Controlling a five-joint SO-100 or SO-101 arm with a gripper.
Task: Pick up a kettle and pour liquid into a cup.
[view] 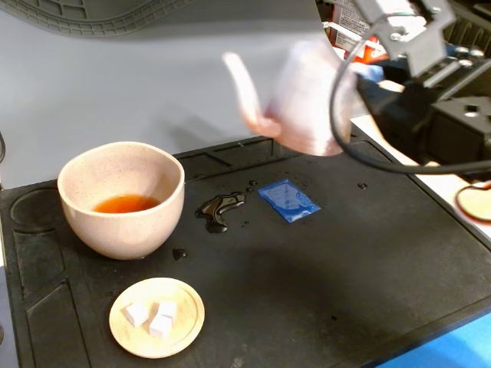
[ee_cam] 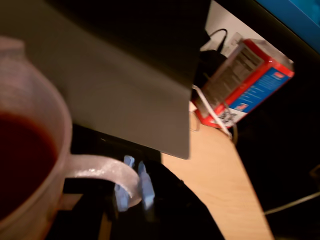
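Observation:
The pinkish-white kettle hangs in the air above the black mat, motion-blurred, its thin spout pointing left toward the cup. My gripper is shut on the kettle's loop handle. In the wrist view the blue pads clamp the handle, and dark red liquid shows inside the kettle. The speckled beige-pink cup stands on the mat at the left, holding a shallow pool of reddish-brown liquid. The kettle is up and to the right of the cup, apart from it.
A puddle of spilled liquid and small drops lie on the mat between cup and kettle. A blue packet lies mid-mat. A wooden saucer with white cubes sits in front of the cup. A red-and-blue box lies behind the arm.

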